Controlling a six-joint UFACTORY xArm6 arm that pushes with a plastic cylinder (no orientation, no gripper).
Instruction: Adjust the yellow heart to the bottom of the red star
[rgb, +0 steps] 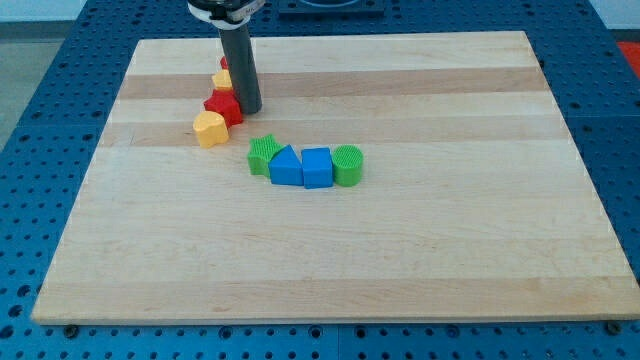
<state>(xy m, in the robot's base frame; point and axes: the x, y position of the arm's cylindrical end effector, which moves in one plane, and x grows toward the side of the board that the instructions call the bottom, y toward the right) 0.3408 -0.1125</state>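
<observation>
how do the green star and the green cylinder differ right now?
Shape: the green star has a notched, pointed outline; the green cylinder is round.
Place: the green star ends the row at the view's left, beside the blue triangle; the green cylinder ends it at the view's right, beside the blue cube.
Nearness: the green star lies closer to my tip than the green cylinder.
Shared: same green, ridged tops.
</observation>
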